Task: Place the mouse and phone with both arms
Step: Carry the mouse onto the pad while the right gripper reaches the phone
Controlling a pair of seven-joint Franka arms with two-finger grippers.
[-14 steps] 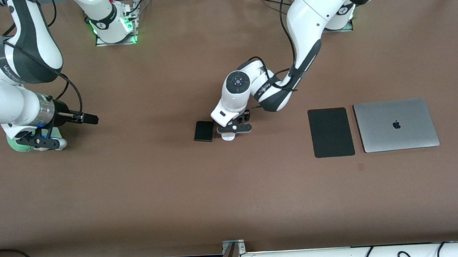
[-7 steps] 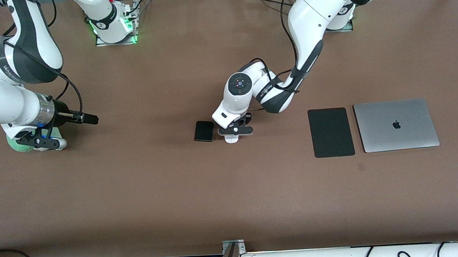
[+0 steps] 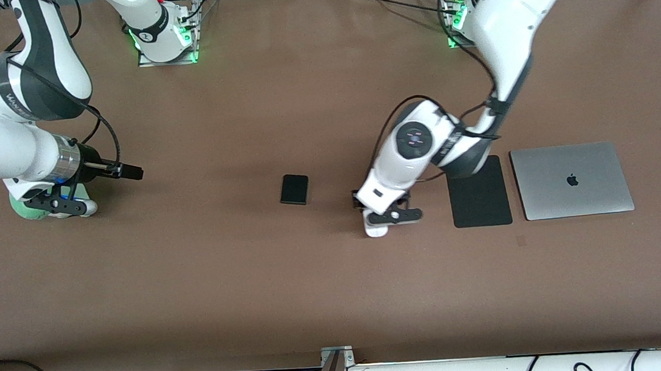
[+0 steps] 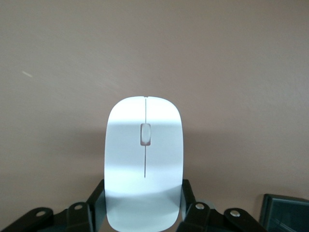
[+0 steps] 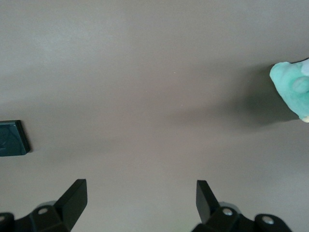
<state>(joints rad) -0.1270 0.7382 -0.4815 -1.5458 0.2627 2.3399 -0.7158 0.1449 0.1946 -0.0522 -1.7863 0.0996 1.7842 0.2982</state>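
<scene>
Left claw (image 3: 376, 224) clamps the glossy white oval mouse (image 4: 143, 162) over brown tabletop (image 3: 255, 274), long axis pointing straight out past its fingertips; right claw (image 5: 141, 193) waits wide open.

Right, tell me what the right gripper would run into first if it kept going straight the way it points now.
Probably the bare table right below it. The right gripper hangs open and points down at plain brown surface. The phone lies off to one side, outside the line between the fingers, though depth is hard to judge.
</scene>
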